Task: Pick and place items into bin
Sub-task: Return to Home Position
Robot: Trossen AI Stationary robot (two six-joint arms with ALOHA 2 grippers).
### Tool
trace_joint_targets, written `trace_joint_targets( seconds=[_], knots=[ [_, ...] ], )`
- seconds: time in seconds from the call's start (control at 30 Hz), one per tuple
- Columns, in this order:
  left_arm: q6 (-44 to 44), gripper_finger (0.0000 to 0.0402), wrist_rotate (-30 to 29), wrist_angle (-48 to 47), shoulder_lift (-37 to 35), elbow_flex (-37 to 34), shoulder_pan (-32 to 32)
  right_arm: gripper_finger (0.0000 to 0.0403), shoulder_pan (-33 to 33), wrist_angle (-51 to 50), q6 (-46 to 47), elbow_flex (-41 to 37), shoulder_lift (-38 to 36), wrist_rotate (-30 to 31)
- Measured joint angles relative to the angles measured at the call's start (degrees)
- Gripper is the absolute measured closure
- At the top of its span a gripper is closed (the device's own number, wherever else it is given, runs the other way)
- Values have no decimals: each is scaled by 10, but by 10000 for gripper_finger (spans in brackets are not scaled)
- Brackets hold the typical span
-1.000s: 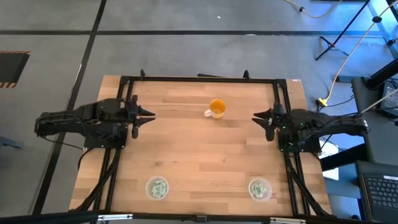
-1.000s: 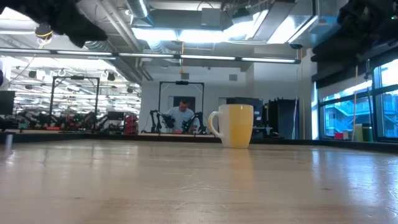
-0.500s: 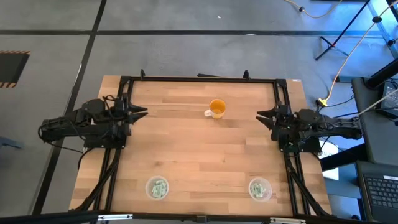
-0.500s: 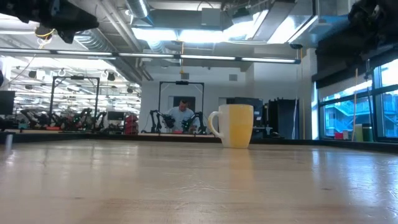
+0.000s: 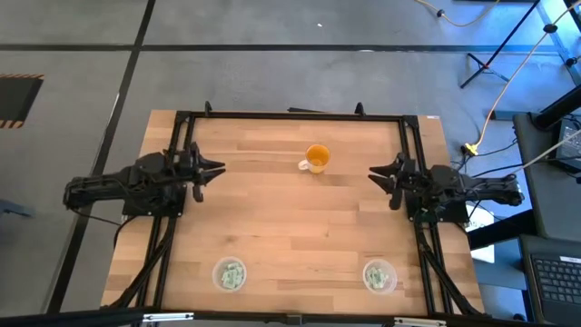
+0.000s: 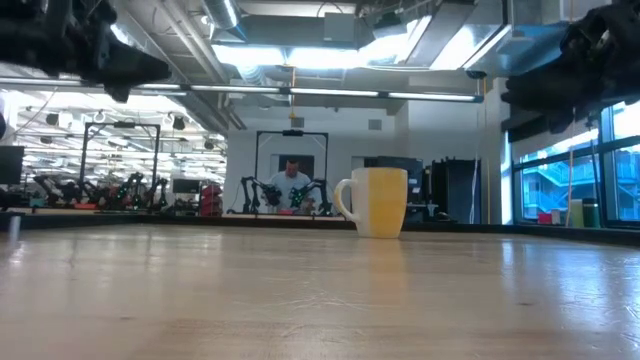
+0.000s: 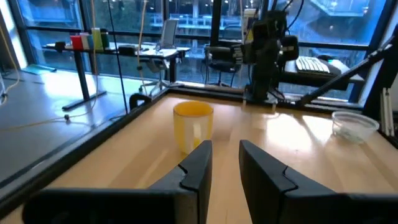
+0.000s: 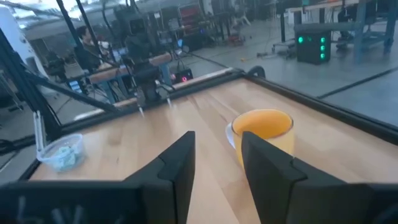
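The green-and-white packets lie heaped in two clear bowls near the table's near edge: a left bowl (image 5: 231, 274) (image 8: 62, 151) and a right bowl (image 5: 379, 275) (image 7: 355, 125). My left gripper (image 5: 219, 170) (image 7: 225, 151) hovers open above the table's left side, pointing at the yellow mug (image 5: 317, 159). My right gripper (image 5: 372, 173) (image 8: 217, 142) hovers open on the right side and also faces the mug (image 8: 264, 134). Both are far from the bowls and hold nothing. No bin shows apart from the bowls.
The yellow mug (image 6: 375, 201) stands upright on the far middle of the wooden table (image 5: 290, 227), handle toward the left. A black frame (image 5: 290, 115) runs round the table's edges. A person sits at another station in the room behind (image 6: 292, 185).
Both grippers drew back a little toward their own sides of the table, then came forward again toward the mug and dropped slightly. The mug and the two bowls have stayed where they were.
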Motion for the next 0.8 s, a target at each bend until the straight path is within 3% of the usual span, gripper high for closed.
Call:
trace_joint_targets(
  seconds=[0.17, 0.4, 0.8],
  knots=[
    [-4, 327, 0, 28, -39, -47, 0, 268, 0, 28, -12, -29, 0, -1],
    [-23, 327, -8, 72, -40, -95, 0, 268, 0, 52, -12, -37, 0, -2],
    [-8, 327, -9, 119, -37, -111, 0, 268, 0, 51, -13, -40, 2, -1]
  ],
)
